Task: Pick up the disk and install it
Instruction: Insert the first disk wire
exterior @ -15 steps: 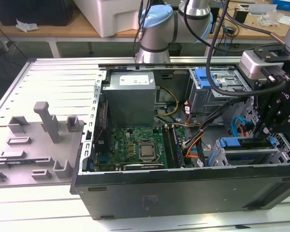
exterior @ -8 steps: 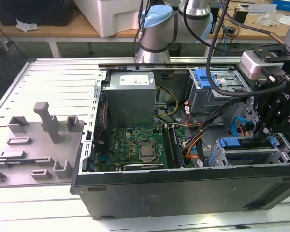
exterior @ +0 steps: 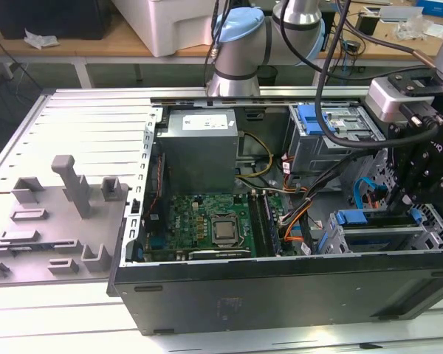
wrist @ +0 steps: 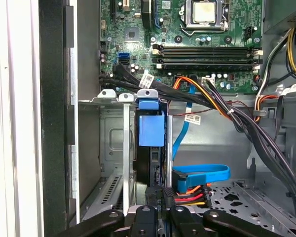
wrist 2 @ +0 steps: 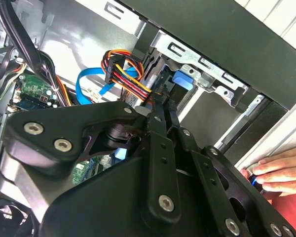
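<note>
The black gripper [wrist: 160,210] stood narrow over the drive cage, apparently pinching the flat silver disk with its blue plastic carrier frame [wrist: 151,131], which sat upright in the grey metal cage slot [wrist: 113,143] beside the green motherboard [wrist: 197,44]. The disk looked stiff, fairly heavy and shock-sensitive, best held by its frame edges. A person's hand [wrist 2: 276,170] was outside the case.
</note>
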Robot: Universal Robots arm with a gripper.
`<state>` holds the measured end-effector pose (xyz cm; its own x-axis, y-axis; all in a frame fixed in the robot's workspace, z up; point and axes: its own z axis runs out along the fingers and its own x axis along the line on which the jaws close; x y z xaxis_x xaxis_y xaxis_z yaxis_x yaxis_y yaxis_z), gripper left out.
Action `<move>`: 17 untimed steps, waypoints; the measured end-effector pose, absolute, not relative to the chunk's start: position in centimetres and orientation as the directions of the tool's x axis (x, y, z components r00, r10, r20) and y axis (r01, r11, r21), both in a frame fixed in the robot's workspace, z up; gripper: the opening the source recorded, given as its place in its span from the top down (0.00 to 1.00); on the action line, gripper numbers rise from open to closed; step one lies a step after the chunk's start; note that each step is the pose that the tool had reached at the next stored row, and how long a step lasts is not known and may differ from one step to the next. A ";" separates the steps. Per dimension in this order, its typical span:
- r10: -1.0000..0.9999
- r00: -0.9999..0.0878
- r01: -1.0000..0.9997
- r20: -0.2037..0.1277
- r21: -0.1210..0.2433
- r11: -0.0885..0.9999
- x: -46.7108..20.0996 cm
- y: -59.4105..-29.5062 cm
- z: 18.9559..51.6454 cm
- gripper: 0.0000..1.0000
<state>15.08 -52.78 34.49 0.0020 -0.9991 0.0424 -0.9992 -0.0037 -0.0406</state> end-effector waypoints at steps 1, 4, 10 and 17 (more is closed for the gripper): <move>-0.999 0.002 -0.999 0.043 -0.041 -0.004 15.1 -52.8 34.4 0.84; -0.999 0.002 -0.999 0.043 -0.041 -0.004 15.1 -52.8 34.4 0.84; -0.999 0.002 -0.999 0.043 -0.041 -0.004 15.1 -52.8 34.3 0.84; -0.999 0.002 -0.999 0.042 -0.041 -0.004 15.0 -52.8 34.4 0.84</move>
<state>15.03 -52.76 34.42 0.0020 -0.9991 0.0424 -0.9992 -0.0037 -0.0406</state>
